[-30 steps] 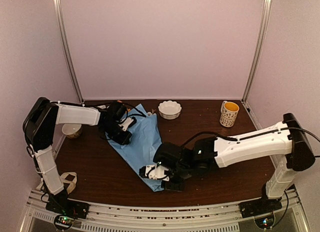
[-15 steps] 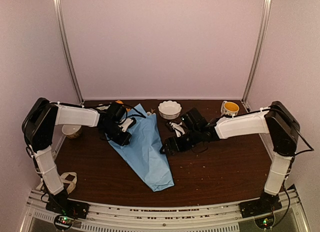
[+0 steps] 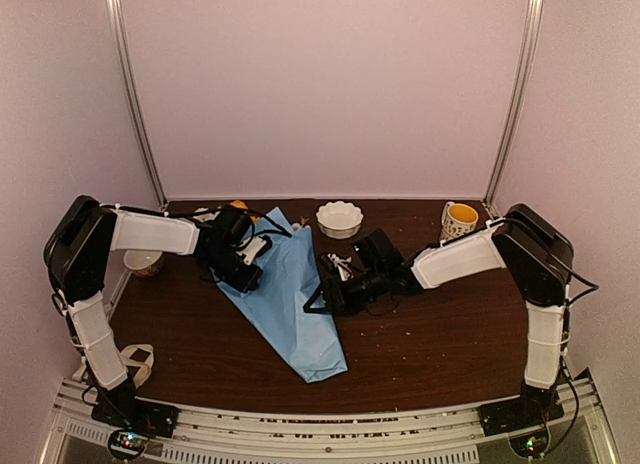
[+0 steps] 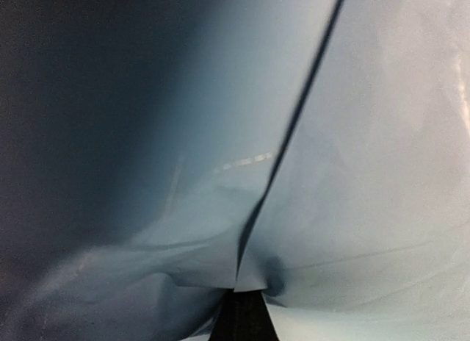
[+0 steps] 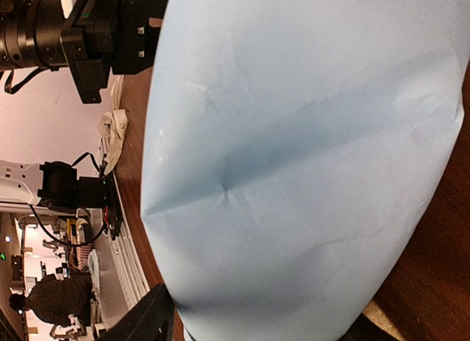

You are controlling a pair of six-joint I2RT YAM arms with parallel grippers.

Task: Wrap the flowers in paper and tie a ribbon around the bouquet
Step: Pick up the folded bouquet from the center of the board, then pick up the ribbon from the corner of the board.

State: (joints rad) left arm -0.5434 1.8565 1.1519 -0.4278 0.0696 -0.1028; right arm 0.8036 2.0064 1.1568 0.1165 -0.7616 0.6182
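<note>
Here, the paper (image 3: 297, 306) lies rolled into a long light-blue cone on the dark wooden worktop (image 3: 450, 334). Its wide end points toward the far left and its narrow tip toward the near edge. The left hand (image 3: 249, 274) sits on the cone's upper left flank. In the left wrist view the sheet fills the whole picture, and its creases run down into the dark fingertips (image 4: 242, 320) at the bottom. That hand is closed tight, pinching a fold of the paper.

The right hand (image 3: 318, 292) reaches in from the other side and has its fingers over the cone's right edge, about halfway along it. In its wrist view the fingers (image 5: 143, 319) stand wide apart at the bottom of the picture. The broad, lightly crumpled blue surface lies between and ahead of them, and nothing is pinched. I cannot tell whether either finger touches the sheet.

Of the flowers (image 3: 238, 205), an orange bloom and some whitish and pinkish ones show, just past the left hand at the cone's wide end. A looped beige strip by the left arm's base, off the worktop's near-left corner, is probably the ribbon (image 3: 136, 361).

A scalloped white bowl (image 3: 340, 220) stands at the far edge near the cone's mouth. A mug (image 3: 458, 228) with a yellow inside stands far right, and a small bowl (image 3: 145, 262) is at the left edge.
</note>
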